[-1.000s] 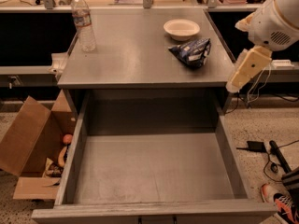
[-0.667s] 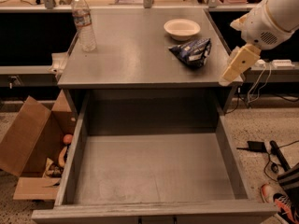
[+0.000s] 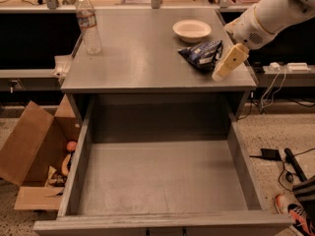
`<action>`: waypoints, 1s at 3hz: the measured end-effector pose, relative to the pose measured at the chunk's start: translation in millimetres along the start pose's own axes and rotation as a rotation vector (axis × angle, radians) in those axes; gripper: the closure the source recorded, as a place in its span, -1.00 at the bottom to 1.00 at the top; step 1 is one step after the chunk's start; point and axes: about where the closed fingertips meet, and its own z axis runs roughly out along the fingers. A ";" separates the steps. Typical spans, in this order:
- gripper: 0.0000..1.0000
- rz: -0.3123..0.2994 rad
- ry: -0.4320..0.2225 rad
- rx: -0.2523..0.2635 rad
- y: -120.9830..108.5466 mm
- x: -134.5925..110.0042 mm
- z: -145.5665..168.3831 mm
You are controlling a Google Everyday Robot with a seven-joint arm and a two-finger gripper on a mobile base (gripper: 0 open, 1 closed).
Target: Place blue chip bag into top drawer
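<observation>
Top drawer (image 3: 78,167): it is pulled all the way out toward the near side, under the grey cabinet top (image 3: 138,63). Its flat grey bottom shows from wall to wall.
Blue chip bag (image 3: 202,54): it lies on the cabinet top, on the right side, not in the drawer. It is crinkled and sits just near of the white bowl.
White bowl (image 3: 192,30): it stands on the far right part of the cabinet top. Its inside looks plain white.
Water bottle (image 3: 88,24): clear plastic, standing upright on the far left of the cabinet top, well apart from the bag.
Gripper (image 3: 225,67): cream colored, at the end of the white arm (image 3: 273,10) that comes in from the far right. It hangs just right of the chip bag, over the right edge of the cabinet top, pointing down and left. It is open.
Cardboard box (image 3: 27,141): on the floor to the left of the drawer, flaps open. Inside are a small round orange thing (image 3: 72,146), a long yellow thing (image 3: 65,164) and more bits I cannot make out.
</observation>
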 end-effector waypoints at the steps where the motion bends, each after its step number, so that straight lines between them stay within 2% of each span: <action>1: -1.00 0.000 0.000 0.000 -0.1 0.0 0.2; 3: -1.00 -0.001 -0.008 0.037 -27.7 -6.2 46.3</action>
